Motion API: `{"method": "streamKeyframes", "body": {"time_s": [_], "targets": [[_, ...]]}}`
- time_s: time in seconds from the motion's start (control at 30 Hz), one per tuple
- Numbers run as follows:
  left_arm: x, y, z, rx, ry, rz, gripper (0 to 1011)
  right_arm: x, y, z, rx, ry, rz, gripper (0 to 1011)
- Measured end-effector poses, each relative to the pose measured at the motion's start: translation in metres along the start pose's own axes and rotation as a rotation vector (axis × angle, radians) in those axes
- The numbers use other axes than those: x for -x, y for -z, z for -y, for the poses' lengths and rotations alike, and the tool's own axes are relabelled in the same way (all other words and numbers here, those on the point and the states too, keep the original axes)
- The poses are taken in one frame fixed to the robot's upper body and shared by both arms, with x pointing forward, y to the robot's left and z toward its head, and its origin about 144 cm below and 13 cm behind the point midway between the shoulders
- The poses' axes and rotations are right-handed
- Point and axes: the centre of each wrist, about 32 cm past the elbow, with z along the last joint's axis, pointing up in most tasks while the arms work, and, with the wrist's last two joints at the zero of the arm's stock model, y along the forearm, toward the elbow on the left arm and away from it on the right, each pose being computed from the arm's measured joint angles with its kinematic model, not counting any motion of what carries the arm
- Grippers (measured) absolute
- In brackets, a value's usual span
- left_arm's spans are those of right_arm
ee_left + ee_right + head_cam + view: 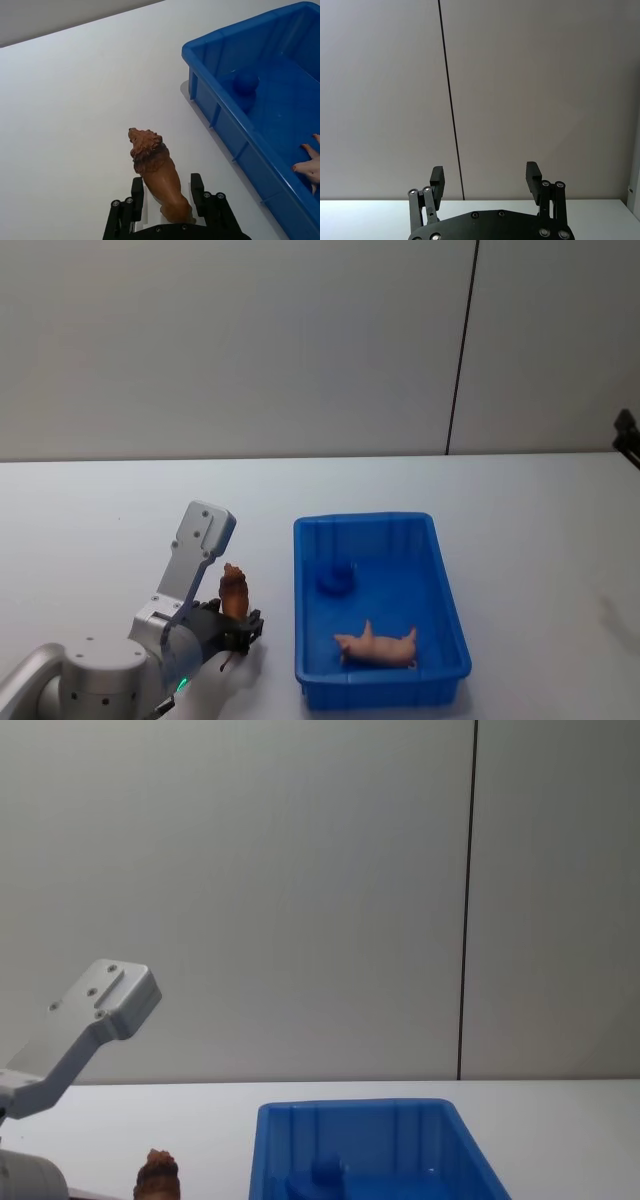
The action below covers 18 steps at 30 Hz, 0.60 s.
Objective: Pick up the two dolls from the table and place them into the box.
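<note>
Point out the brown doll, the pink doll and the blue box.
brown doll point(159, 175), left wrist view, on its back.
pink doll point(378, 647), head view, on its body.
blue box point(299, 600), head view, on its left rim.

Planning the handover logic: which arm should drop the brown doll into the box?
Left. Its pincer is closing on the brown doll just beside the box; the right pincer is open, raised toward the wall.
</note>
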Motion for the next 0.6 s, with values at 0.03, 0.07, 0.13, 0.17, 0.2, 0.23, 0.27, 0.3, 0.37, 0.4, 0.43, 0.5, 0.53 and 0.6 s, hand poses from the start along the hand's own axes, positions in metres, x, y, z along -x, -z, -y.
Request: {"method": "streamKeyframes", "body": {"time_s": [0.03, 0.07, 0.13, 0.17, 0.2, 0.23, 0.27, 0.3, 0.37, 0.4, 0.43, 0.5, 0.53, 0.6], "targets": [[0.0, 0.0, 0.0002, -0.001, 0.0, 0.0, 621, 0.0, 0.0, 0.0, 0.0, 0.0, 0.0, 1001], [0.0001, 0.0, 0.0004, -0.002, -0.001, -0.001, 599, 0.0, 0.0, 0.0, 0.0, 0.0, 0.0, 1001], [0.0001, -0.0002, 0.0006, -0.002, -0.002, -0.002, 501, 0.0, 0.0, 0.0, 0.0, 0.0, 0.0, 1001], [0.0002, -0.0003, 0.0008, -0.003, -0.002, -0.002, 479, 0.0, 0.0, 0.0, 0.0, 0.0, 0.0, 1001], [0.0002, -0.0004, 0.001, -0.003, -0.003, -0.002, 458, 0.0, 0.0, 0.0, 0.0, 0.0, 0.0, 1001], [0.0002, -0.0004, 0.0011, -0.003, -0.003, -0.003, 416, 0.0, 0.0, 0.0, 0.0, 0.0, 0.0, 1001], [0.0002, -0.0004, 0.0012, -0.004, -0.003, -0.003, 395, 0.0, 0.0, 0.0, 0.0, 0.0, 0.0, 1001], [0.0003, -0.0005, 0.0013, -0.004, -0.003, -0.003, 383, 0.0, 0.0, 0.0, 0.0, 0.0, 0.0, 1001], [0.0003, -0.0005, 0.0014, -0.004, -0.003, -0.004, 376, 0.0, 0.0, 0.0, 0.0, 0.0, 0.0, 1001], [0.0002, -0.0005, 0.0014, -0.004, -0.003, -0.004, 376, 0.0, 0.0, 0.0, 0.0, 0.0, 0.0, 1001], [0.0001, -0.0006, 0.0014, -0.004, -0.004, -0.004, 372, 0.0, 0.0, 0.0, 0.0, 0.0, 0.0, 1001], [-0.0001, -0.0006, 0.0014, -0.003, -0.005, -0.003, 372, 0.0, 0.0, 0.0, 0.0, 0.0, 0.0, 1001], [-0.0004, -0.0007, 0.0013, -0.002, -0.006, -0.003, 372, 0.0, 0.0, 0.0, 0.0, 0.0, 0.0, 1001], [-0.0013, -0.0011, 0.0008, 0.006, -0.009, -0.002, 372, 0.0, 0.0, 0.0, 0.0, 0.0, 0.0, 1001]]}}
